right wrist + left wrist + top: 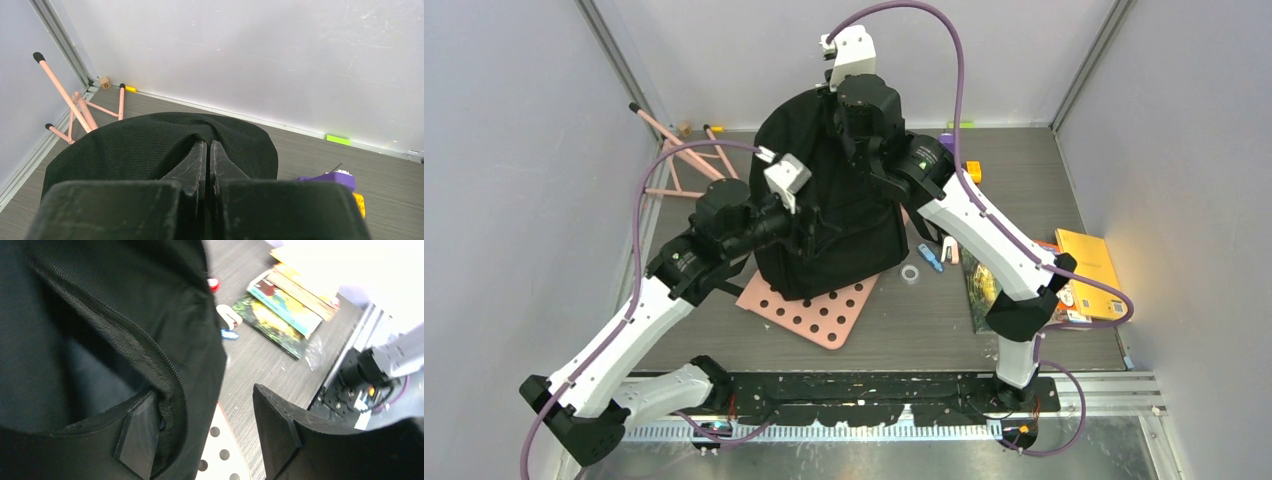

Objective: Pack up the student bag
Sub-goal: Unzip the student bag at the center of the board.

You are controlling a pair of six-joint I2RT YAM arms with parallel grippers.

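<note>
The student bag [834,230] stands upright on the pink board [824,312], mid-table, its mouth held open.
The right gripper [208,146] pinches the top fabric, likely to keep it standing; the left gripper [204,402], jaws spread, hooks one finger inside the zip edge, with books [1079,270] lying nearby.

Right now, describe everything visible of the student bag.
The student bag is black woven fabric, standing upright on the pink perforated board. Its zipper is open onto a dark interior. The right gripper pinches its top; the left gripper straddles the opening's edge, one finger inside.
</note>
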